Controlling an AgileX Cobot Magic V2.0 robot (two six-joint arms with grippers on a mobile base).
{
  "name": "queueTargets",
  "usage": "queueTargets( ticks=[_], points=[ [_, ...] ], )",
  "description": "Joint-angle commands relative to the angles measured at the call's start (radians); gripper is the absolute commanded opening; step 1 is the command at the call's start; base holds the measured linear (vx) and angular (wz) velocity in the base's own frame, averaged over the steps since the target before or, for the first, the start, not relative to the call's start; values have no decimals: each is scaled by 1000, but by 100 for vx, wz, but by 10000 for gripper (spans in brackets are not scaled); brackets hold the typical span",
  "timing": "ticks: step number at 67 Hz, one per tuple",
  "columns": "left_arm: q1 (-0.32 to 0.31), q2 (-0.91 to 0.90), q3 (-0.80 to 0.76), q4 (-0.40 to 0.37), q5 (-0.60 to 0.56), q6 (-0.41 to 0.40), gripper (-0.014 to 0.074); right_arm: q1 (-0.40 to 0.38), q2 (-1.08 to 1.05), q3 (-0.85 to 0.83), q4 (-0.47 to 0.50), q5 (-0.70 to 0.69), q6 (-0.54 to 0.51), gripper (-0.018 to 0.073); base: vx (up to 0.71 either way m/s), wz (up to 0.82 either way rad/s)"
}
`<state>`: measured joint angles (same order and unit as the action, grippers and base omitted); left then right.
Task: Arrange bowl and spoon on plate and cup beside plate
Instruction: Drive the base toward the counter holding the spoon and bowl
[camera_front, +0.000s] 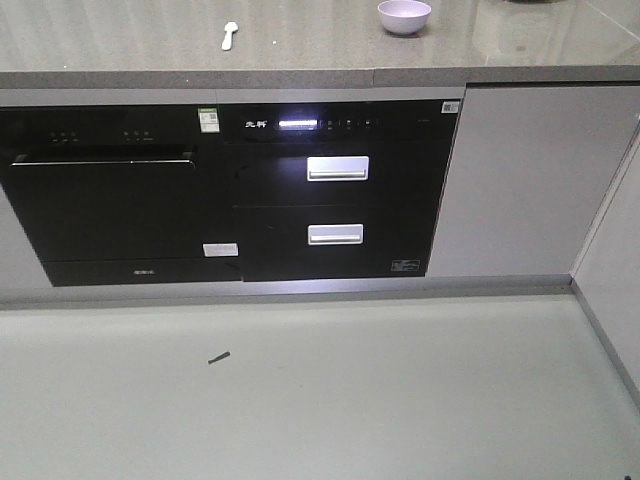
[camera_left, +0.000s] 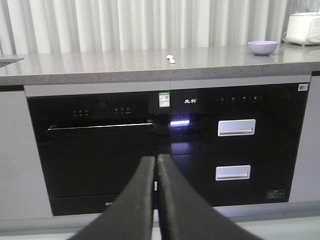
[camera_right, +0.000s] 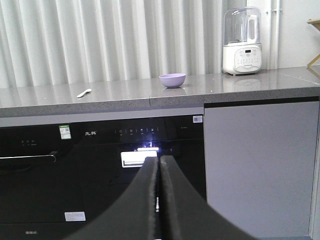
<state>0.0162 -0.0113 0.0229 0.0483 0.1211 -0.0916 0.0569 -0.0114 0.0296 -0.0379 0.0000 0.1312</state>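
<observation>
The lavender bowl (camera_front: 404, 15) stands upright on the grey countertop (camera_front: 300, 50), towards the right; it also shows as the bowl (camera_left: 263, 47) and the bowl (camera_right: 172, 80). The small pale spoon (camera_front: 229, 35) lies on the counter to its left, seen too as the spoon (camera_left: 171, 59) and the spoon (camera_right: 84, 93). The plate and the cup are out of view. My left gripper (camera_left: 155, 159) is shut and holds nothing, above counter height. My right gripper (camera_right: 158, 160) is likewise shut and empty, above counter height.
Black built-in appliances (camera_front: 230, 190) with silver drawer handles (camera_front: 337, 168) fill the cabinet front under the counter. A white blender (camera_right: 242, 42) stands on the counter at the right. A small dark scrap (camera_front: 218, 357) lies on the floor.
</observation>
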Motion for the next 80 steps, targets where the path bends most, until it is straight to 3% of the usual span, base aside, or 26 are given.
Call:
queueTargets(
  ticks=[1, 80],
  points=[
    [1, -14, -19, -3, -75, -12, -6, -2, -9, 8, -3, -72, -11, -11, 25, -6],
    [1, -14, -19, -3, -75, -12, -6, -2, -9, 8, -3, -72, -11, -11, 25, 0]
  ],
)
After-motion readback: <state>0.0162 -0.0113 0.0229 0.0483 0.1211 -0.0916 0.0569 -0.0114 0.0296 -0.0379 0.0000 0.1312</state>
